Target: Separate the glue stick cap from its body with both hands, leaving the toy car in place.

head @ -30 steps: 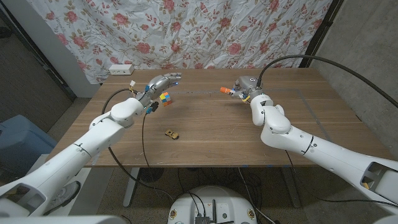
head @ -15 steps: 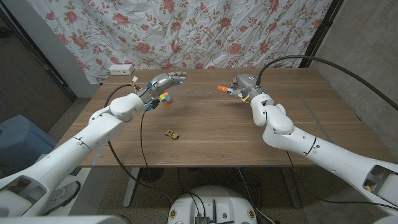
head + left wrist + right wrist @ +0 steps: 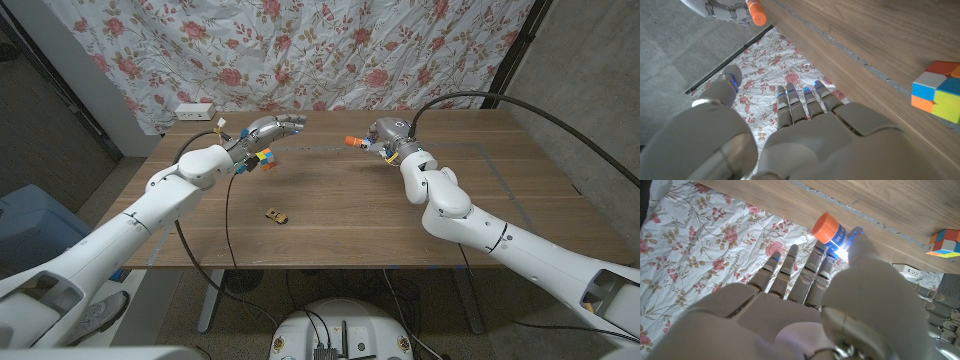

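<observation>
Now the right hand (image 3: 384, 136) holds the glue stick (image 3: 353, 141), its label too blurred to read.
Left hand (image 3: 268, 128) hangs spread and empty above the cube (image 3: 263, 158); toy car (image 3: 275, 214) sits well apart on open table (image 3: 350, 215).

Brown wooden table (image 3: 350, 200): small yellow toy car (image 3: 275, 214) near front-left, multicoloured puzzle cube (image 3: 264, 158) further back on the left, well apart.

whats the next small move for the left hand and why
Probably bring the open left hand across to the orange cap: the right hand holds the glue stick cap-end toward it, a gap remains, and the toy car sits clear below.
</observation>
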Robot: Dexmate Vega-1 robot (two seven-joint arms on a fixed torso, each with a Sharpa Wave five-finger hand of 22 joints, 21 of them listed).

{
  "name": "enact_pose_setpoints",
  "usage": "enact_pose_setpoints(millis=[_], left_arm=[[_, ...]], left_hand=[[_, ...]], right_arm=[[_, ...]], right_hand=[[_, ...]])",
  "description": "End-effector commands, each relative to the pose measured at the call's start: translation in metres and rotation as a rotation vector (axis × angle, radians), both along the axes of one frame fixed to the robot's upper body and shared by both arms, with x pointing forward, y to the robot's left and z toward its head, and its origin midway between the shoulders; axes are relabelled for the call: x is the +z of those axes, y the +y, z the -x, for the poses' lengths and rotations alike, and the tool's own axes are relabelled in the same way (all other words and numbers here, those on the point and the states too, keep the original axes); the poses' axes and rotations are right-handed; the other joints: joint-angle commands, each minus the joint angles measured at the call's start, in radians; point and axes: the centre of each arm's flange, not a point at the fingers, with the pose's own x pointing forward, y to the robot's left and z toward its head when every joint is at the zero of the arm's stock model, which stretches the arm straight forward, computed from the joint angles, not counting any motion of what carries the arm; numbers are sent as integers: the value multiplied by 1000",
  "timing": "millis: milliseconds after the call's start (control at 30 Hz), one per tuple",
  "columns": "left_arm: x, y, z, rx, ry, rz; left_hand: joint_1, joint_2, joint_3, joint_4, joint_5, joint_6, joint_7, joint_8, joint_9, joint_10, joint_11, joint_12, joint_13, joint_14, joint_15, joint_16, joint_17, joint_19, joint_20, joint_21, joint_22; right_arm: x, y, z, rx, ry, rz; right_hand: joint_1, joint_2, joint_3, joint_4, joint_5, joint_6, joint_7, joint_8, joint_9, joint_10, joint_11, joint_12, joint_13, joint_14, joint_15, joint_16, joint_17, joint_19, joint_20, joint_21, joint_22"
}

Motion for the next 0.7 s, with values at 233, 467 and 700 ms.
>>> enact_pose_setpoints(millis=[233,467,700], left_arm=[[7,-19,-10,-39,27,-46],[11,-22,-17,-57,40,-57],[11,-30,-21,-71,49,-77]], left_hand=[[33,-6,-11,2,2,11,9,1,2,23,5,8,2,10,20,4,5,-1,33,-1,1],[50,-12,-18,2,0,26,14,5,2,41,-2,10,1,13,24,5,5,-8,35,-2,1],[67,-21,-29,2,-3,43,23,9,2,61,-3,11,0,26,9,8,5,-10,39,-1,1]], right_arm=[[-1,14,3,29,-71,42],[3,16,1,30,-96,47],[4,21,-3,19,-115,62]], right_hand=[[15,9,-4,-4,5,46,-47,-3,2,12,0,-3,4,8,-127,10,2,7,-1,-1,2],[16,10,-5,-4,6,46,-47,-4,3,12,0,-4,4,9,-128,11,2,8,-2,-1,2],[16,11,-6,-3,5,46,-47,-6,3,15,0,-4,5,16,-126,14,2,10,-3,-1,2]])
